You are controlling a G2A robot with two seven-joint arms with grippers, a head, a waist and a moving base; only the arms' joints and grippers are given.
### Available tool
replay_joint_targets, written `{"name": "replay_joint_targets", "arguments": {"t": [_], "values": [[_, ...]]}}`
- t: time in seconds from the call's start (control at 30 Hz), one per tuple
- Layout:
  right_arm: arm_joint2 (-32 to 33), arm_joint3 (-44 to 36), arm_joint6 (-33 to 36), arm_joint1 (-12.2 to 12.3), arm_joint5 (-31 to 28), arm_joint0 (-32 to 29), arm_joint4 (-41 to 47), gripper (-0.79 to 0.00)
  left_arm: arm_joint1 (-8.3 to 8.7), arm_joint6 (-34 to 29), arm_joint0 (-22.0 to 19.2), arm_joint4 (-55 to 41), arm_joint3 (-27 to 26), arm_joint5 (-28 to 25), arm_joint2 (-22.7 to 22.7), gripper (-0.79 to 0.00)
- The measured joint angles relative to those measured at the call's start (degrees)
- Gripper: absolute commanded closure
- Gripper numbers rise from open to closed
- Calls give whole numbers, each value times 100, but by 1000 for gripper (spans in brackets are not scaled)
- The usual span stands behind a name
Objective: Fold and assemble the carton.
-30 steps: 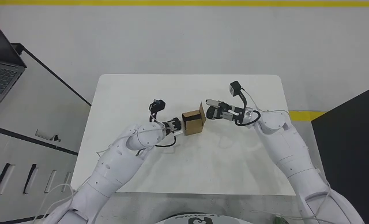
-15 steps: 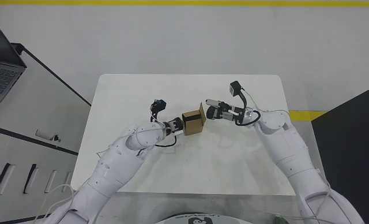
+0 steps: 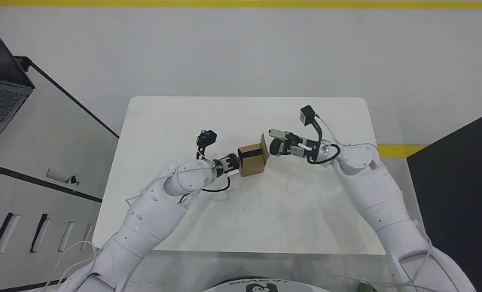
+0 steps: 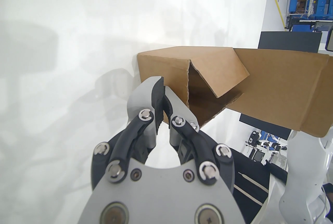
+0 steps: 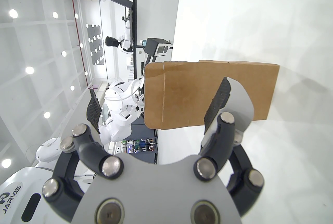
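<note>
Left gripper [image 4: 163, 89] is sitting with its jaws all but closed, pads nearly meeting with just a thin slit between them, and it's gripping nothing I can see. The carton [image 4: 273, 84] is lying directly ahead of its fingertips, near corner just beyond them; can't tell whether the tips are touching the cardboard. The carton's open end is facing up, with an inner flap [image 4: 221, 71] folding across the opening and a longer panel running away past it. Right gripper [image 3: 272, 144] is holding its jaws wide apart and isn't clamping anything. One of its fingers [image 5: 234, 102] is lying in front of the carton's flat side panel, ribbed pad facing inward. That panel is spanning most of the space ahead of the open jaws, close in, contact unclear. From the top view the carton is sitting on the white table [image 3: 316, 217] right between the two grippers. The left one is sitting at one end and the right one at the opposite end by a raised flap [image 3: 264, 141], the two tools pointing at each other across the box.
</note>
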Motion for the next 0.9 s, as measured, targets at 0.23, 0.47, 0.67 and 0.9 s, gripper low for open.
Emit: {"name": "replay_joint_targets", "arguments": {"t": [0.23,0.47,0.67,0.9], "values": [[53,-603,423,157,575,299,-1309,-785,0,0,0,0,0,0,0,0],[53,-970,426,207,608,333,-1875,-785,0,0,0,0,0,0,0,0],[188,-1006,421,244,510,242,-1780,-785,0,0,0,0,0,0,0,0],[455,-1154,820,387,573,88,-2105,-720,0,0,0,0,0,0,0,0]]}}
